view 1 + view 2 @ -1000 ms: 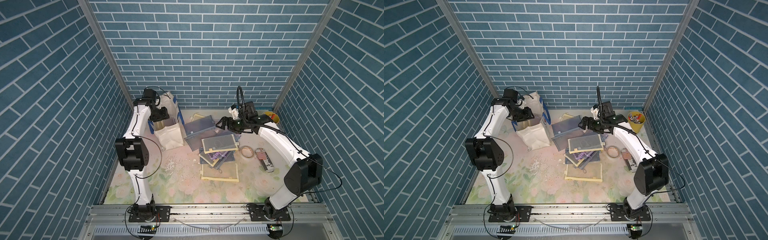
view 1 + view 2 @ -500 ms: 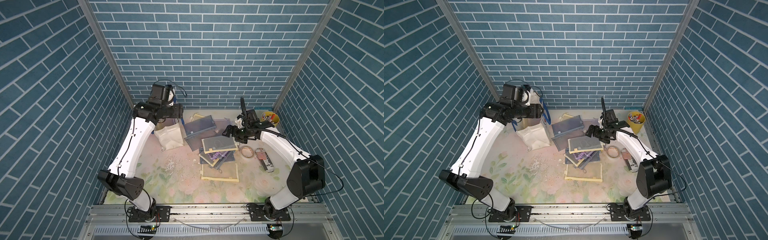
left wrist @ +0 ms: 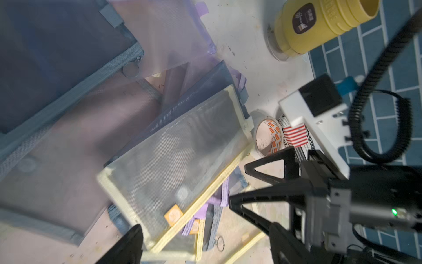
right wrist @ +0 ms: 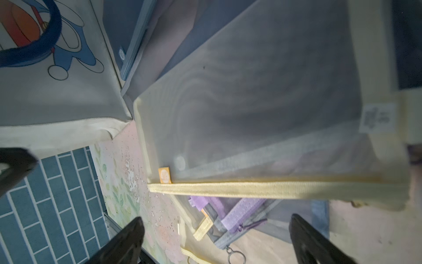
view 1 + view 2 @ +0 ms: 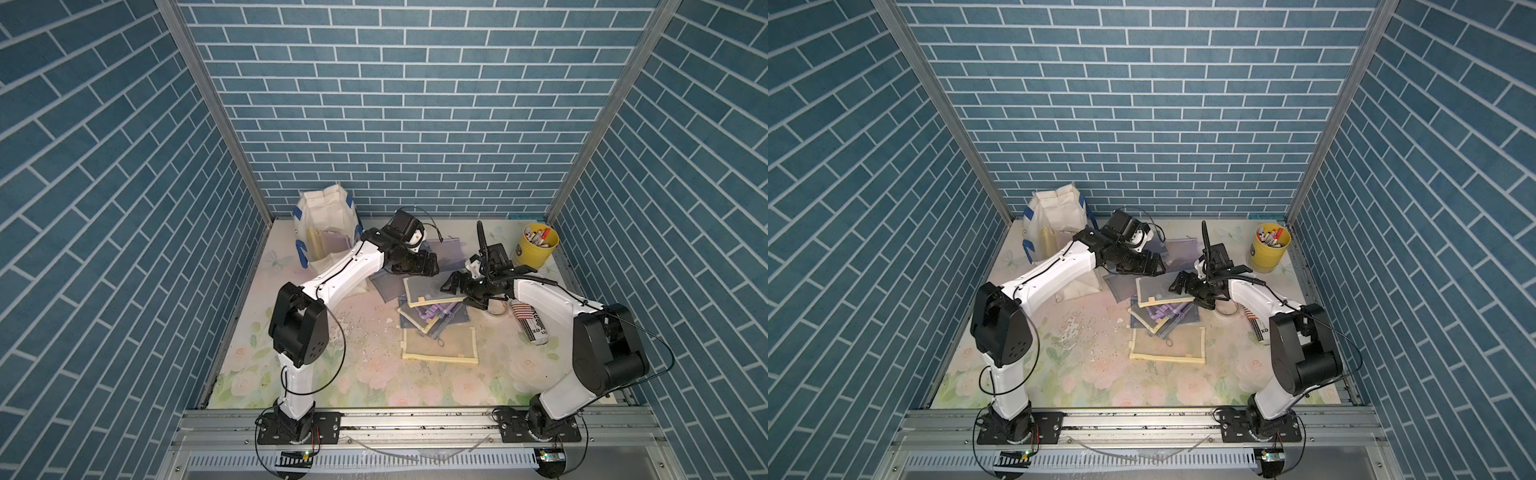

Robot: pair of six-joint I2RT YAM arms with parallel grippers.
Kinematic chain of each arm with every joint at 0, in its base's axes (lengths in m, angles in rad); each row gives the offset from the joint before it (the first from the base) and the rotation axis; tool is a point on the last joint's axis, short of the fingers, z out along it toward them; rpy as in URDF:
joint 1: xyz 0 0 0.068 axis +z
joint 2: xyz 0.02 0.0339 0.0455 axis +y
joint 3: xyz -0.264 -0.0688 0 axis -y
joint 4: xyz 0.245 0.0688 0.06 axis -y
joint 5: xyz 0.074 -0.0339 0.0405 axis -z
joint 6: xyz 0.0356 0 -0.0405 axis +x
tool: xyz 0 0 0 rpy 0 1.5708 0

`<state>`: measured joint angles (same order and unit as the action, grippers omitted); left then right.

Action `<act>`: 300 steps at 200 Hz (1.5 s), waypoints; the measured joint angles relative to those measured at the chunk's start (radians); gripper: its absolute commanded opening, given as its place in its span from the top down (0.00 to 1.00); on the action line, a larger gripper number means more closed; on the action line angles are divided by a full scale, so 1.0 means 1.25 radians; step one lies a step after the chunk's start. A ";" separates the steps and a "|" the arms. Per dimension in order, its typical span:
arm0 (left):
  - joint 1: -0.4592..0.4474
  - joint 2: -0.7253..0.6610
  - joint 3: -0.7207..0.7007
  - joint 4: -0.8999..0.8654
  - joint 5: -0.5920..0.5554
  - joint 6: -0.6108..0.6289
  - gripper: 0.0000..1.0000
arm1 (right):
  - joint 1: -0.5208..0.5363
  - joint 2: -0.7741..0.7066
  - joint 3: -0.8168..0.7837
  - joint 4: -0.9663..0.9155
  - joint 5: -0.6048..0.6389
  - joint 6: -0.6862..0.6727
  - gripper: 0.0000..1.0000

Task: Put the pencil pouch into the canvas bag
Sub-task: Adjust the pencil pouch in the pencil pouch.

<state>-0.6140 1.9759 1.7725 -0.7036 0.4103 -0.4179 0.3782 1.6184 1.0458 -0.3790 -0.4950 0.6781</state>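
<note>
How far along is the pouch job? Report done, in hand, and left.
Done: pouches already stand inside the canvas bag. In hand: nothing; the left gripper and right gripper are both open at the pile, nearest the top yellow-edged pouch. Left: that pouch and several more on the table must go in.

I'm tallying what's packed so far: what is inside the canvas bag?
In both top views, the canvas bag holds a yellow-edged pouch and a purple pouch standing side by side. The left arm and the bag's walls cover anything deeper.
</note>
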 measured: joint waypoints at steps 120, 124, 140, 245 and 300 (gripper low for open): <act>0.009 0.129 -0.141 0.161 0.024 -0.041 0.47 | -0.046 0.074 -0.078 0.148 -0.056 0.046 0.03; 0.005 0.115 -0.167 0.173 0.025 -0.045 0.48 | -0.047 0.075 -0.078 0.149 -0.056 0.046 0.03; -0.012 0.064 -0.246 0.209 0.030 -0.063 0.52 | -0.047 0.081 -0.078 0.154 -0.060 0.047 0.03; -0.038 -0.127 -0.375 0.232 0.092 -0.117 0.65 | -0.047 0.052 -0.024 0.044 -0.023 0.023 0.04; 0.027 -0.005 -0.146 0.182 0.098 -0.058 0.45 | -0.047 -0.064 -0.036 -0.002 0.007 0.032 0.06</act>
<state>-0.5808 1.9701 1.5894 -0.4759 0.5331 -0.4908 0.3199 1.5387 1.0012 -0.3809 -0.4866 0.7185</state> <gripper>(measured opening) 0.509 0.945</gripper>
